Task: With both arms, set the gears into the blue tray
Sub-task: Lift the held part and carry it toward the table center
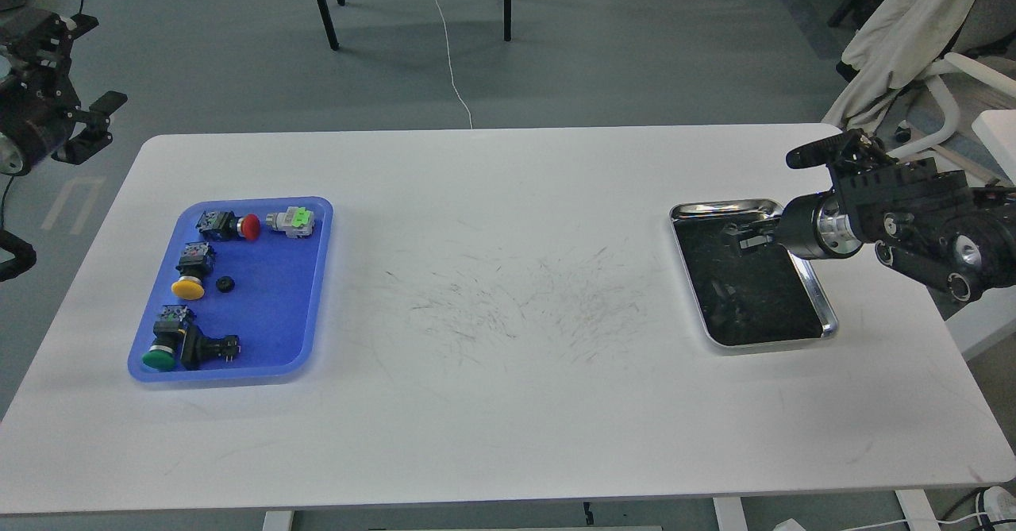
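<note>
Nearest to us, the white table (508, 404) is bare along its front edge, its matte top finely scratched towards the middle.

Towards the left edge lies the blue tray (305, 277), smooth plastic with rounded corners and a low rim. At its near end rest a green-capped switch (161, 355) and a black switch body (208, 348) just beside it. Farther in we see a yellow-capped switch (189, 285), and just right of it one gear (225, 284), a tiny black round disc lying flat on the tray floor. At the far end sit a red-capped switch (238, 226) and a grey part with a green tab (292, 221).

Near the right edge our right arm reaches in from the right, its silver wrist joint over the far right corner of the shiny steel tray (825, 317). Our right gripper (744, 239) hangs low over the tray's dark bottom; it is closed, dark against dark, and we cannot tell whether it holds anything.

Our left gripper (95, 122) is raised beyond the table's far left corner, its black fingers spread apart and empty.

Beyond lie grey floor, black chair legs and a white cable.
</note>
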`<action>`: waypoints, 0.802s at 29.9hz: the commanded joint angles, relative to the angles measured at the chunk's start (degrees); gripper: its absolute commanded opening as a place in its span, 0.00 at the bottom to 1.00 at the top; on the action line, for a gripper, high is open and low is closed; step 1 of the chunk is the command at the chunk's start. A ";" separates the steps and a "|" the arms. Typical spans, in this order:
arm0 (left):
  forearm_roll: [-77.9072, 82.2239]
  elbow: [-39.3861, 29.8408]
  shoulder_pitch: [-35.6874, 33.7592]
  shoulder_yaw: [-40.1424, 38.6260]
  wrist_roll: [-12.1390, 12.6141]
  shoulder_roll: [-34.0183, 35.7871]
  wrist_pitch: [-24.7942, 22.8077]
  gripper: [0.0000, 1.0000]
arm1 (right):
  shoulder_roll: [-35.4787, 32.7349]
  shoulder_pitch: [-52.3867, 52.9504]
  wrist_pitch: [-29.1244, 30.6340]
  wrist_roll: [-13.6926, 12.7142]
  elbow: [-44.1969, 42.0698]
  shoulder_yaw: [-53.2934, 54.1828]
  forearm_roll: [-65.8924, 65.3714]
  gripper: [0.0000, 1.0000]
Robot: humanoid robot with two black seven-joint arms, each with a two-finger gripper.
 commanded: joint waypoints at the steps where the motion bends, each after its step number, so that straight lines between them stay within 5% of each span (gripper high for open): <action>1: -0.04 -0.09 -0.08 -0.06 0.00 0.37 0.00 0.99 | 0.17 1.97 -1.12 0.00 0.24 1.31 -0.01 0.01; 24: -0.75 -0.70 -0.08 -0.50 0.00 3.09 -0.35 0.99 | 10.18 9.63 -8.15 0.09 4.45 3.77 -0.28 0.01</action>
